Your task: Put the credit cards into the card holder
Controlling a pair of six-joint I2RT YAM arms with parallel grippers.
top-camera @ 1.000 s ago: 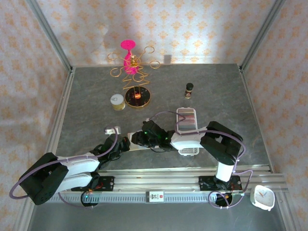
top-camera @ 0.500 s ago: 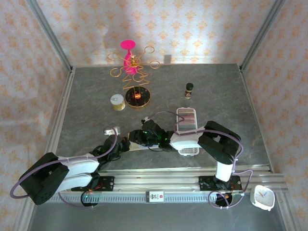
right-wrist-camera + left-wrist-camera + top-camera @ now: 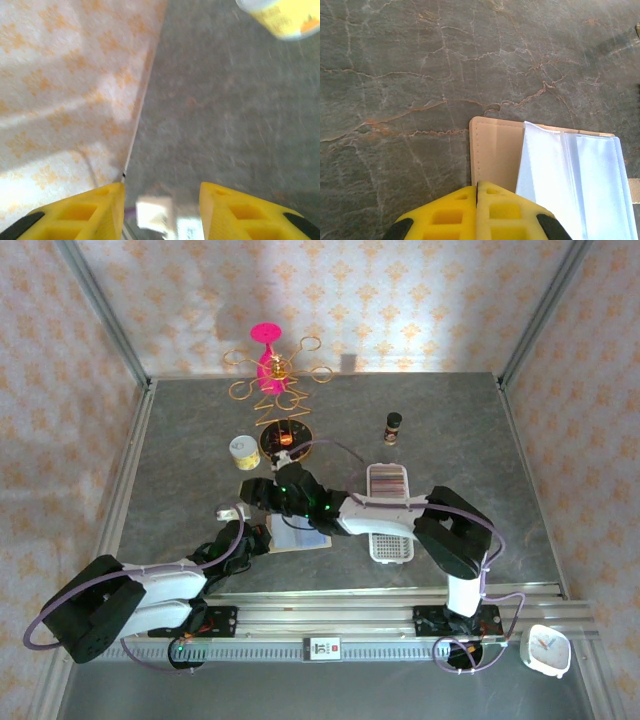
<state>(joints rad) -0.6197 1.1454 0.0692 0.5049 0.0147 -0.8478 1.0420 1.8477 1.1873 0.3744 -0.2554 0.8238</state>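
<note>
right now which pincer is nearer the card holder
Left. The left pincer sits shut at the beige edge of the card holder; the right pincer hangs open beyond its far edge.

The card holder lies open on the counter — beige cover down, pale clear sleeves up. The credit cards sit in a row — grey, pinkish, dark — at a white tray's far end.
</note>
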